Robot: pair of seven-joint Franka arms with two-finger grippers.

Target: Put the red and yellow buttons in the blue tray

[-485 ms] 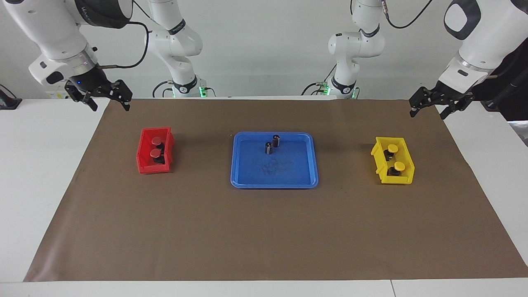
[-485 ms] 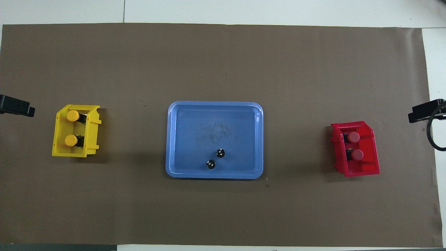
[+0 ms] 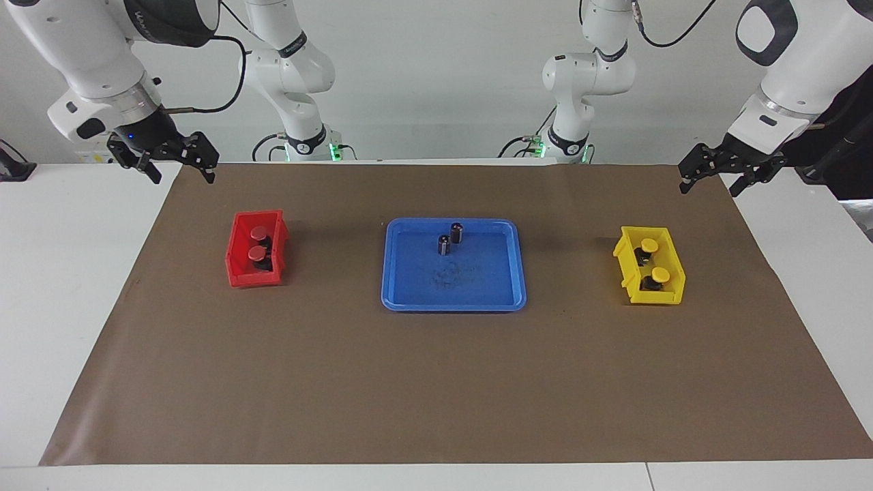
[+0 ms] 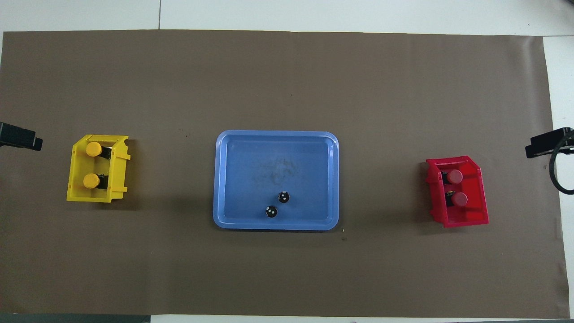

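Note:
Two red buttons (image 3: 258,233) (image 4: 454,176) sit in a small red bin (image 3: 235,266) (image 4: 480,197) toward the right arm's end. Two yellow buttons (image 3: 650,245) (image 4: 93,149) sit in a small yellow bin (image 3: 676,273) (image 4: 74,175) toward the left arm's end. The blue tray (image 3: 477,276) (image 4: 251,170) lies mid-table between the bins. My right gripper (image 3: 183,176) (image 4: 545,142) is open and empty, raised over the mat's edge near the red bin. My left gripper (image 3: 708,188) (image 4: 20,137) is open and empty, raised over the mat's edge near the yellow bin.
Two dark cylinders (image 3: 456,232) (image 4: 283,196) stand in the tray, in the part nearer to the robots. A brown mat (image 3: 436,382) covers most of the white table.
My left gripper has shifted very slightly toward its own end of the table. Nothing else has moved.

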